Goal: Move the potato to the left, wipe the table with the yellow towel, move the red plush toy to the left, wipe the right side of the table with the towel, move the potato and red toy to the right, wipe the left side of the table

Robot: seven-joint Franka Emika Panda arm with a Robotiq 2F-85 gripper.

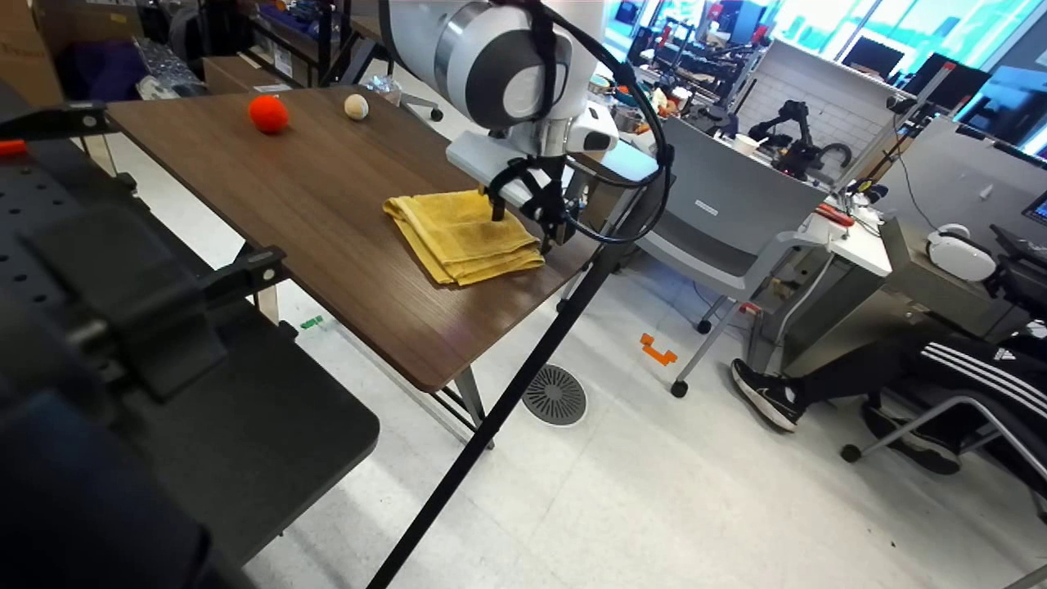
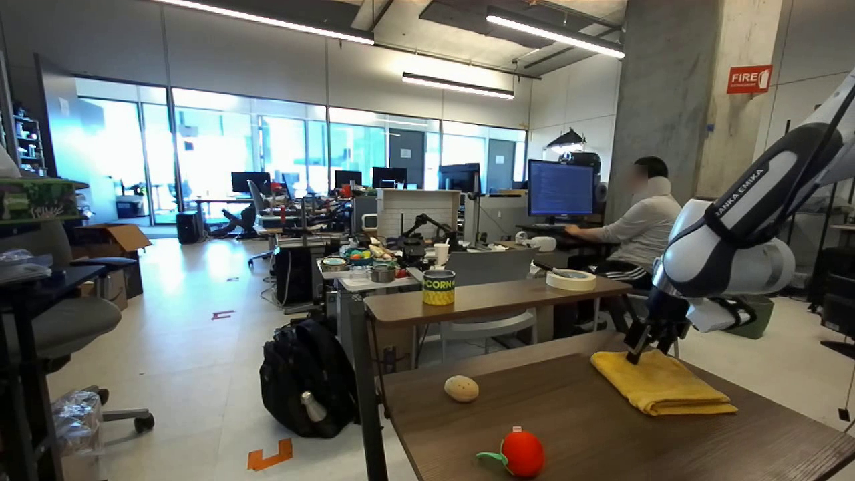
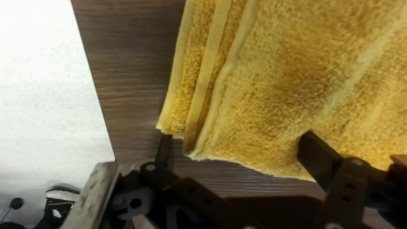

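jaws stand spread at the edge of the yellow towel (image 2: 664, 384). well away from it on the bench (image 1: 327, 192), we see the potato (image 2: 461, 389) and red plush toy (image 2: 524, 454).

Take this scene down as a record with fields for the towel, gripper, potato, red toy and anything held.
Yellow towel: folded, on the table
Gripper: open, at the towel's edge, contact unclear
Potato: on the table, apart from the towel
Red plush toy: on the table, apart from the potato
Held: nothing
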